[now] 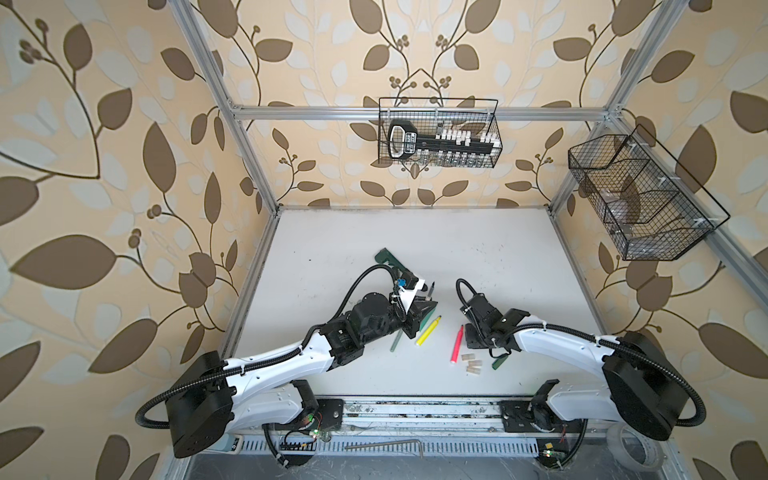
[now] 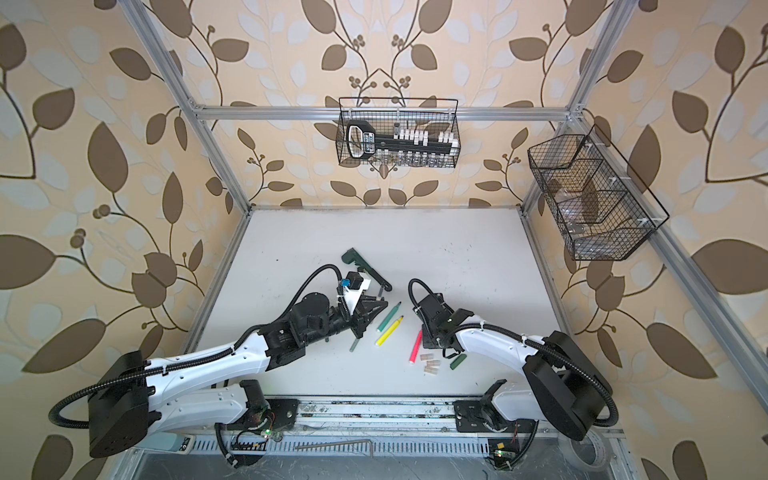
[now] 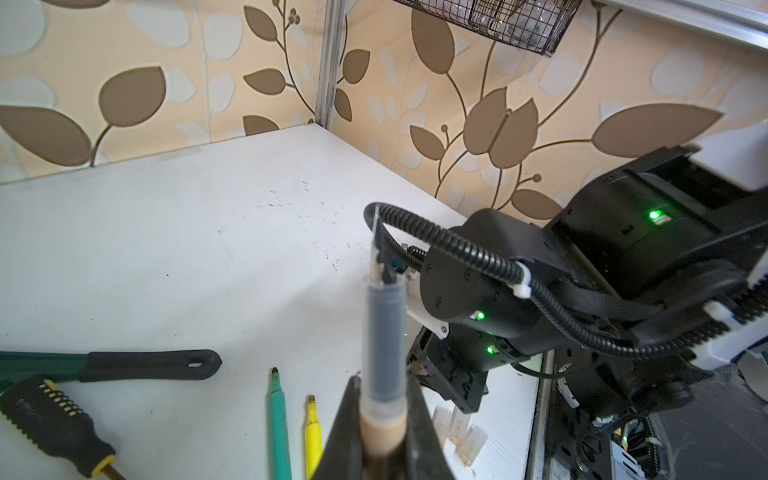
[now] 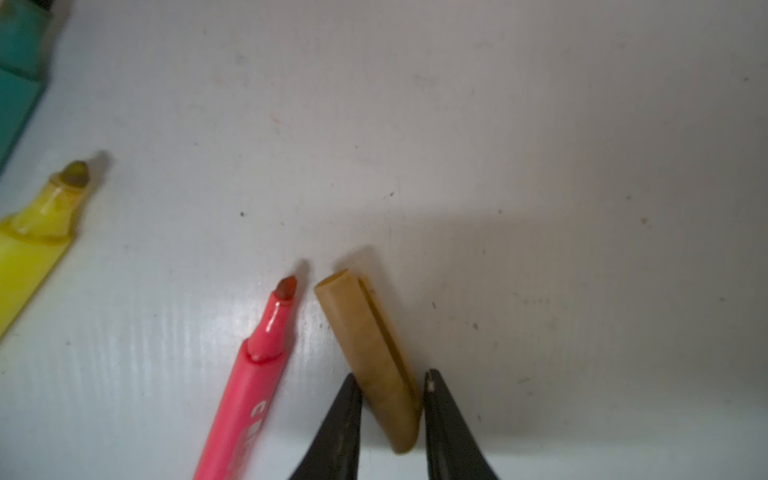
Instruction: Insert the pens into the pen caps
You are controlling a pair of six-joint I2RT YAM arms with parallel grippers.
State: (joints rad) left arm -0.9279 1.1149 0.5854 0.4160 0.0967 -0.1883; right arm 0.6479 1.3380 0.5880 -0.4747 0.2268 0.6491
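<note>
while the left gripper (image 3: 382, 376) clamped the grey pen (image 3: 382, 332), tip aimed up, the gold-brown cap (image 4: 365, 340) lay near-to-far just right of the pink pen (image 4: 257, 374). the right gripper (image 4: 391, 376), pointed down, straddled it; whether it gripped was unclear.

The left arm (image 1: 270, 365) and right arm (image 1: 573, 345) are white-shelled between black joint housings (image 1: 636, 390). Black ribbed cable (image 3: 478, 249) loops along them, cinched by white zip ties (image 3: 524, 286). Green lights (image 3: 655, 215) glow on the housings; small screws (image 3: 467, 274) dot a round black cover (image 3: 451, 291). On the right gripper (image 4: 391, 374) the fingers (image 4: 338, 428) are black and tapered.
</note>
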